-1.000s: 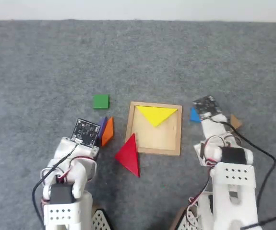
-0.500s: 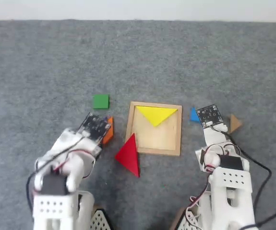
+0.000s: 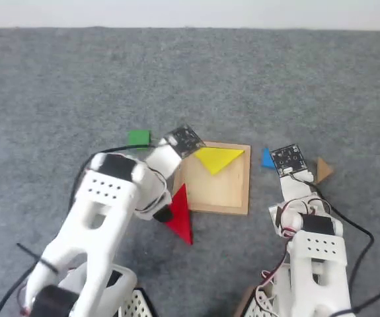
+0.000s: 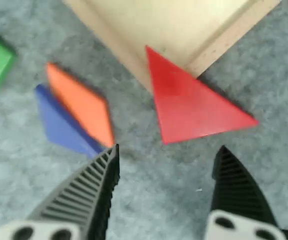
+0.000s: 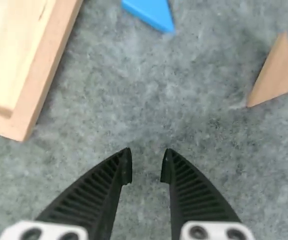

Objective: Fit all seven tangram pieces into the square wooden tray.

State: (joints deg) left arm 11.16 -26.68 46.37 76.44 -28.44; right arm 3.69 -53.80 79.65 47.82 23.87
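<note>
**Left pincer.** My left pincer (image 4: 169,148) is spread wide and holds nothing. It hangs over bare carpet with the red triangle (image 4: 191,107) just beyond the fingertips. An orange piece (image 4: 81,105) and a dark blue piece (image 4: 61,125) lie edge to edge beside it. In the high view my left arm stretches from the lower left of the frame toward the tray's upper left corner.

**Right pincer.** My right pincer (image 5: 147,151) is almost pressed together. A narrow strip of carpet shows between the tips, and nothing is pinched. It hangs over carpet to the right of the tray.

**Tray and pieces, high view.**
- The tray (image 3: 223,209) lies at centre frame.
- The yellow triangle (image 3: 217,158) sits inside it, along its upper edge.
- The red triangle (image 3: 178,212) lies outside, at the tray's lower left, with one corner against the rim.
- The green square (image 3: 138,138) lies upper left of the tray.
- The blue triangle (image 3: 267,158) lies just right of the tray.
- The brown triangle (image 3: 323,170) lies farther right.
</note>
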